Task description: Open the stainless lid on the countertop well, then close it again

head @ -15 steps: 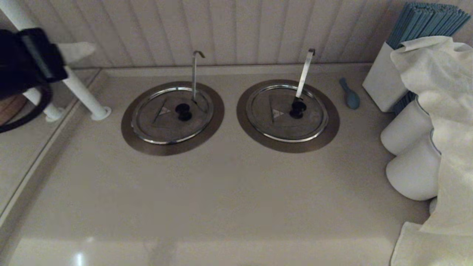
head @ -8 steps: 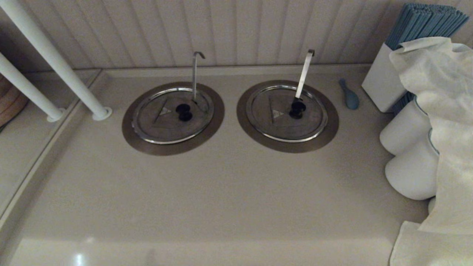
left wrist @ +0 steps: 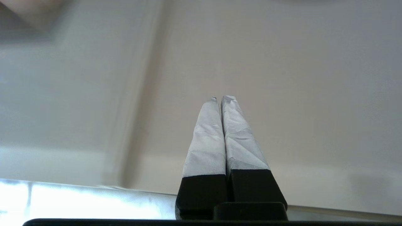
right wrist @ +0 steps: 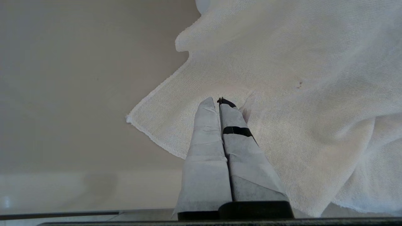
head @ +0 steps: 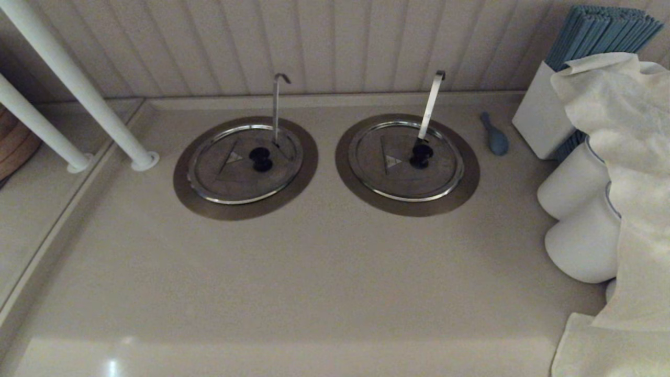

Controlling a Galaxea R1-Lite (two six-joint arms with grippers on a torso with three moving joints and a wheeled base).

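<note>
Stainless lid [head: 245,163] seated flat on countertop well [head: 245,208]; left end effector [left wrist: 219,99], right end effector [right wrist: 216,101] pressed together

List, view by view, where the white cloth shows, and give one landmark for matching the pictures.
Head view: the white cloth hangs down the right edge, over white jars.
Left wrist view: not in it; only the shut left gripper over beige countertop.
Right wrist view: it fills the side beyond the shut right gripper.
Shared landmark: the beige countertop, in all three.
</note>
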